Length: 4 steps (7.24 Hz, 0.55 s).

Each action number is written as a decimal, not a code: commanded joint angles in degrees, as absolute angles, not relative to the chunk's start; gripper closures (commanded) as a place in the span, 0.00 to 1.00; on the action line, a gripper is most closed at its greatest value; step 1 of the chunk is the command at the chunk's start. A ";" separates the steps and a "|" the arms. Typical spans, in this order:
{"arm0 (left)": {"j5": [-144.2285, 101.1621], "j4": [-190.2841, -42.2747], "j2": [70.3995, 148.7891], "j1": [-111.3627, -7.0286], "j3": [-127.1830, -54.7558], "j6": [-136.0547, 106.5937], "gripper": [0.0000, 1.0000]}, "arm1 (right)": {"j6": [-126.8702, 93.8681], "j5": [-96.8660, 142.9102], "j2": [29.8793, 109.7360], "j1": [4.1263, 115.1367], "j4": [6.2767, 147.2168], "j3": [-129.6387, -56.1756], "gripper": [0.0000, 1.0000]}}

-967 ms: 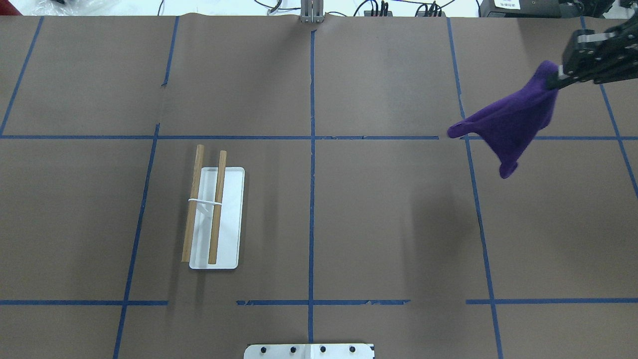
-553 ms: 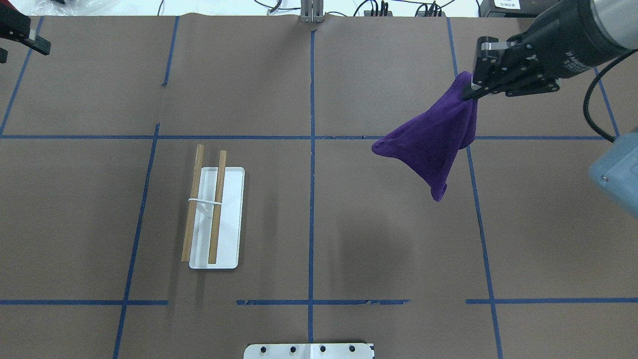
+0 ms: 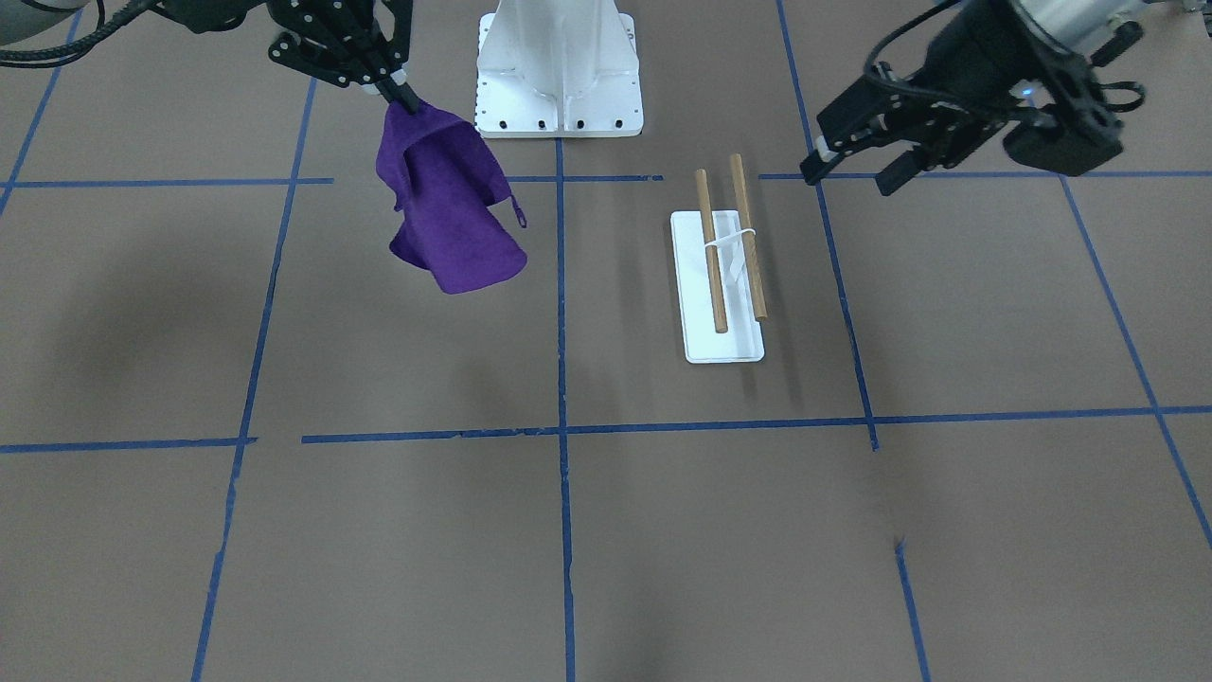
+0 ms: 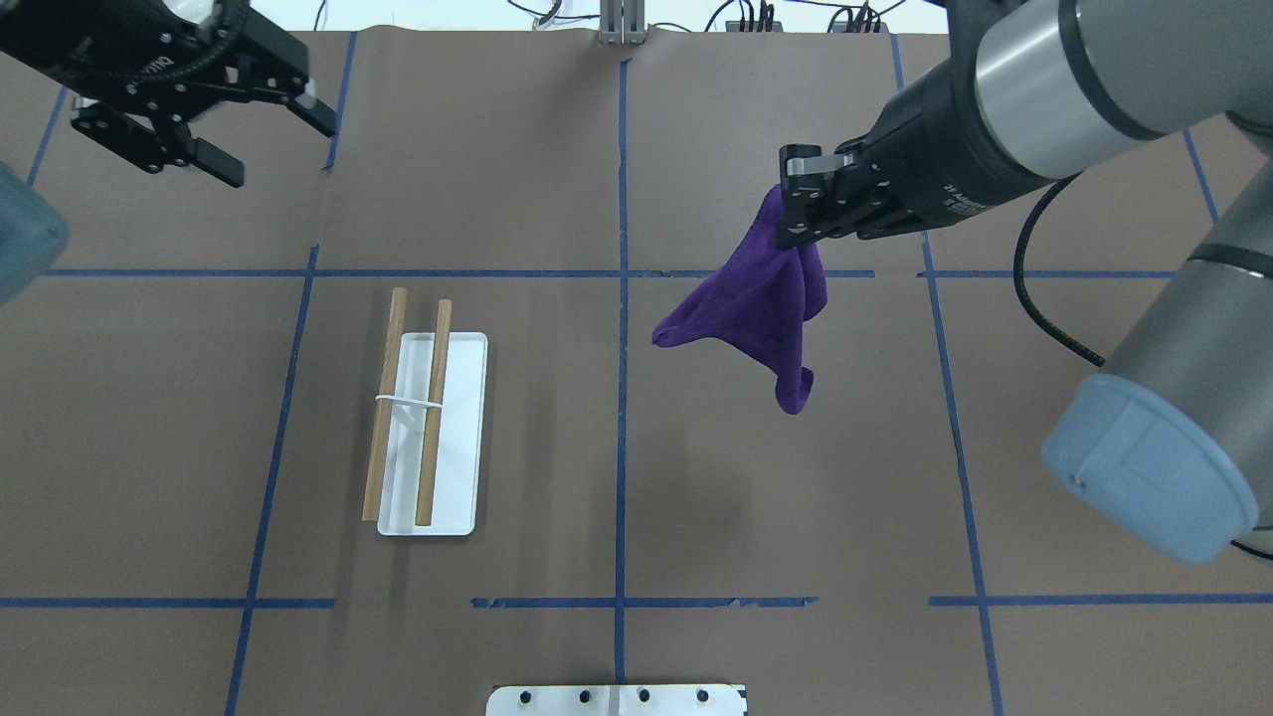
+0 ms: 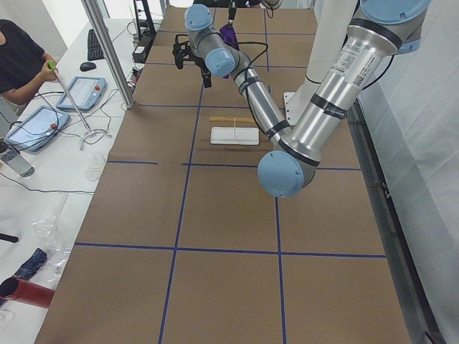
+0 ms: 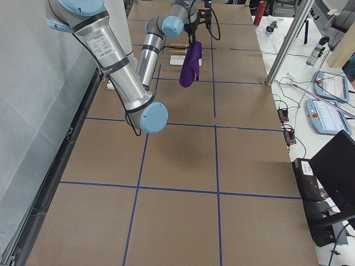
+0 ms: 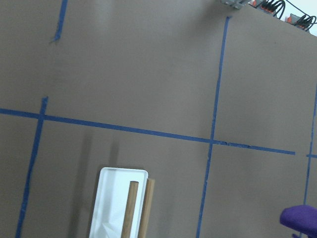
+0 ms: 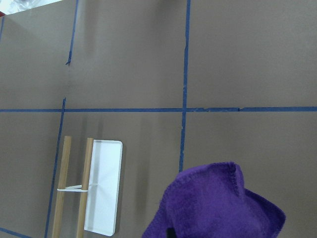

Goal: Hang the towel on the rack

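Partway only. Carrying towel (image 4: 756, 308) clamped in right end effector (image 4: 788, 233), aloft over worktop (image 4: 796, 517), well right of rack (image 4: 459, 438). Holding left end effector (image 4: 273, 144) spread, empty, far left. Yet to drape over dowels (image 4: 435, 413).

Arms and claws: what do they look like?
The right arm and left arm are silver tubes with light-blue joint caps. The left claw and right claw are black, two-fingered, with white lettering just behind. A black cable loops beside the right arm.
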State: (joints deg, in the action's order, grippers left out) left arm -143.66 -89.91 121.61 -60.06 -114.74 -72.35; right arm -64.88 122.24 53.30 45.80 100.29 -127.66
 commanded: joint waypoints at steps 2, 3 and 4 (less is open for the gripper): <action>-143.26 -90.09 131.81 -50.73 -110.76 -88.29 0.01 | -62.49 116.66 50.02 39.49 100.28 -127.53 1.00; -143.26 -90.17 135.66 -48.62 -107.70 -91.46 0.01 | -62.49 115.67 49.92 38.59 100.28 -127.53 1.00; -143.26 -90.18 139.79 -48.43 -103.66 -93.67 0.01 | -62.49 115.66 49.83 38.41 100.28 -127.53 1.00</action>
State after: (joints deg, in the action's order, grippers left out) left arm -143.27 -90.13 135.04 -49.61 -107.84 -90.31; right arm -62.53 116.36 50.05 39.17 100.28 -127.51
